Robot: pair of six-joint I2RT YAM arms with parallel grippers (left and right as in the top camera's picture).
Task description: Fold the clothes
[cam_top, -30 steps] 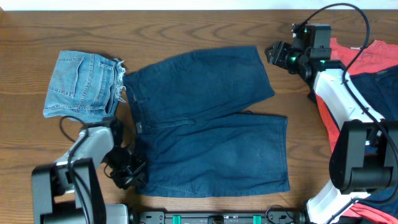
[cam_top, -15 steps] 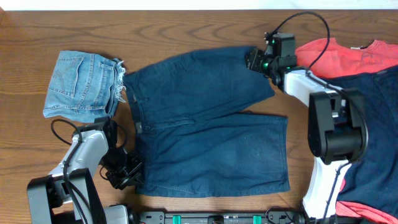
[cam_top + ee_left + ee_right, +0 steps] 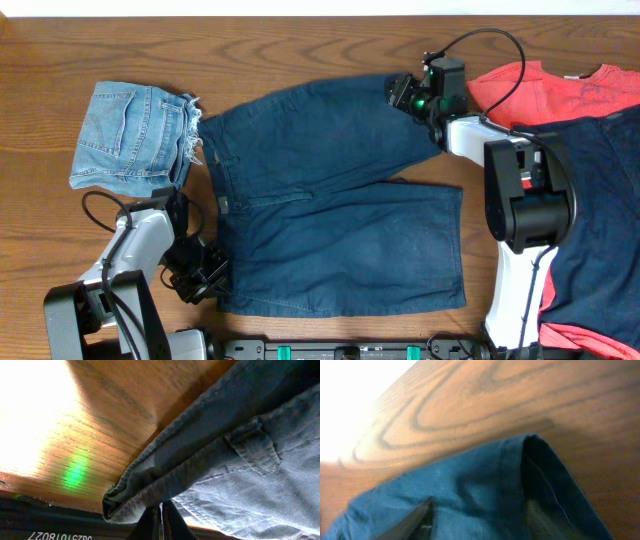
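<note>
Navy shorts [image 3: 330,195] lie spread flat on the wood surface [image 3: 300,45]. In the overhead view the waistband end is toward the left arm and the two leg hems toward the right arm.

Left end effector [image 3: 203,281]: at the near waistband corner of the navy shorts. Left wrist view shows its fingers [image 3: 165,522] pressed together, with the bunched waistband edge pinched at the tips and lifted a little off the wood. A belt loop shows just past the pinch.

Right end effector [image 3: 402,92]: at the far leg-hem corner of the navy shorts. Right wrist view is blurred. One finger [image 3: 417,519] sits over the fabric near the hem and the other shows apart from it, but I can't tell whether they hold cloth.

Other clothes:
- Light denim shorts [image 3: 130,138]: folded, just beside the waistband end of the navy shorts, frayed hem facing it.
- Coral T-shirt [image 3: 520,82]: past the leg-hem end of the navy shorts, partly under a second navy garment [image 3: 605,200].
</note>
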